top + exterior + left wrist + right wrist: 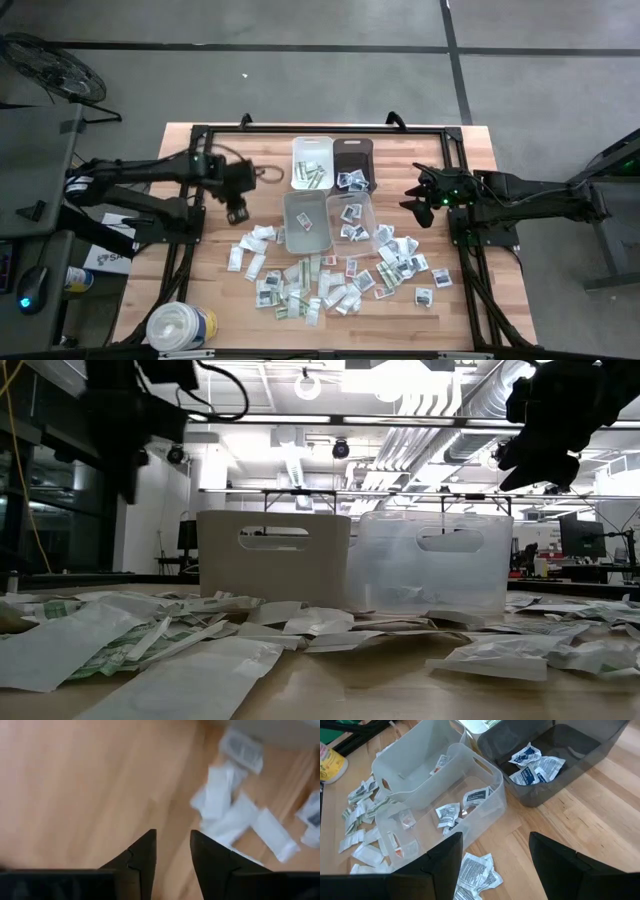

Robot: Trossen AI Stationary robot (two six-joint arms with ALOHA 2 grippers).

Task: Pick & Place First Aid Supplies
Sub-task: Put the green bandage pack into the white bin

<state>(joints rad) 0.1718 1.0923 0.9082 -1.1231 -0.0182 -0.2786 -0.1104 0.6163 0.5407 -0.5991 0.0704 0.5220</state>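
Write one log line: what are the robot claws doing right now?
left claw: open, empty, above bare wood beside packets | right claw: open, empty, beside bins

Two dark jointed arms with black cabling, each ending in a black, wedge-fingered pincer [495, 865].

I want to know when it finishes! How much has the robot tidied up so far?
Done: a few packets already lie in the clear bin and the dark bin. In hand: nothing; the left gripper hangs open and empty over bare wood, the right gripper open beside the bins. Left: most loose packets still cover the table.
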